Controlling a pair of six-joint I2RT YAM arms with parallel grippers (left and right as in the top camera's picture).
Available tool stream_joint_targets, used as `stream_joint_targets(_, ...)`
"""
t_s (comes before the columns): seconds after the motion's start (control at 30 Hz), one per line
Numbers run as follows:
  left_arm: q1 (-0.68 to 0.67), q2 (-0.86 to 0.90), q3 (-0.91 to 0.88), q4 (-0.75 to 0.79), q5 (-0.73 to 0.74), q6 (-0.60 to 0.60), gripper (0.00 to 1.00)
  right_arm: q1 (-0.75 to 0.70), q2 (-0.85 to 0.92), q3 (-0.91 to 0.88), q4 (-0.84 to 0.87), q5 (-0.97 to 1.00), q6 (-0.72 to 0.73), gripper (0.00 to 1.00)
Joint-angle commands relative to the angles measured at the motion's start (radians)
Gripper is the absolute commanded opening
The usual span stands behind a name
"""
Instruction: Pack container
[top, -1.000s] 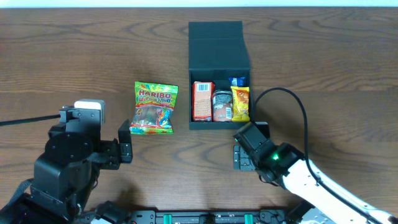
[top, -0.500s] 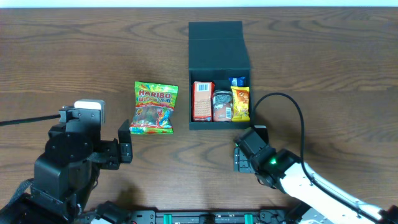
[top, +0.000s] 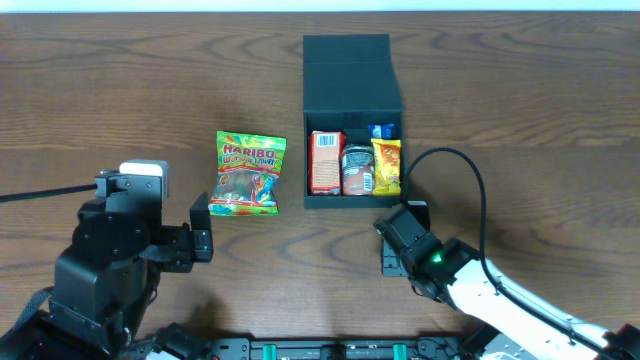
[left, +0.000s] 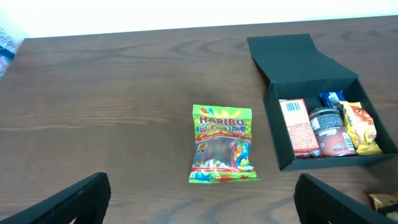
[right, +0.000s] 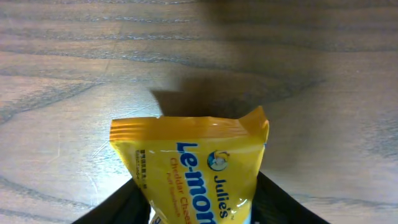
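The container (top: 350, 100) is a dark square box standing open at the table's middle back, its flap lid folded away; it also shows in the left wrist view (left: 311, 62). Inside it stand an orange-red carton (top: 326, 162), a dark jar (top: 357, 170) and a yellow packet (top: 387, 166). Just in front of the box, my right gripper (top: 392, 252) is shut on a yellow Le-mond snack packet (right: 199, 171), one finger pressing each side. My left gripper (left: 202, 208) is open and holds nothing, well short of a Haribo bag (left: 222, 143).
The Haribo bag (top: 246, 173) lies flat on the wooden table (top: 520, 120), left of the box. A small blue pack (top: 380, 131) sits at the box's back right corner. The right arm's black cable (top: 470, 170) loops beside the box.
The right gripper's jaws have narrowed onto the yellow snack packet and the arm has shifted slightly. The left arm and the Haribo bag have not moved.
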Motion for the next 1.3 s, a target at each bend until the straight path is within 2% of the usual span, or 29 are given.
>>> stream_joint_targets(0.0, 0.006, 0.0, 0.013, -0.001, -0.018, 0.018, 0.95, 0.007, 0.006, -0.007, 0.003, 0.011, 0.004, 0.45)
stream_joint_targets(0.1, 0.006, 0.0, 0.013, -0.001, -0.018, 0.018, 0.95, 0.007, 0.006, -0.007, 0.003, 0.011, 0.004, 0.36)
stream_joint_targets(0.47, 0.006, 0.0, 0.013, -0.001, -0.018, 0.018, 0.95, 0.008, -0.02, 0.053, -0.018, -0.034, -0.019, 0.34)
stream_joint_targets(0.77, 0.006, 0.0, 0.013, -0.001, -0.018, 0.018, 0.95, 0.008, -0.115, 0.188, -0.176, -0.109, -0.052, 0.34)
stream_joint_targets(1.0, 0.006, 0.0, 0.013, -0.001, -0.018, 0.018, 0.95, 0.006, -0.091, 0.362, -0.187, -0.13, -0.276, 0.33)
stream_joint_targets(1.27, 0.006, 0.0, 0.013, -0.001, -0.018, 0.018, 0.95, -0.074, 0.148, 0.697, -0.261, -0.107, -0.597, 0.32)
